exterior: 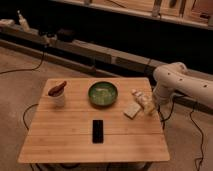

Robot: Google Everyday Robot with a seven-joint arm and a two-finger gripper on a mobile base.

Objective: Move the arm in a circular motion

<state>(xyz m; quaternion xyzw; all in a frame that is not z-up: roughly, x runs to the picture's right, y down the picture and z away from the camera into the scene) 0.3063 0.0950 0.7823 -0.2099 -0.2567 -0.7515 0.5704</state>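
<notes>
We see the arm (186, 82) at the right of the camera view: glossy white, thick rounded tube segments, small dark dots, 1 bulbous joint bent above the right edge of the wooden table (60, 145). Its beige gripper (148, 105) hangs low over that edge, just beside a small white block (131, 110). Claw state: we can't tell. Green bowl (103, 93) sits to its left.

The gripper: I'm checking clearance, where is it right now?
Camera view: the gripper hangs at the table's right edge, beside the white block, right of the green bowl.
</notes>
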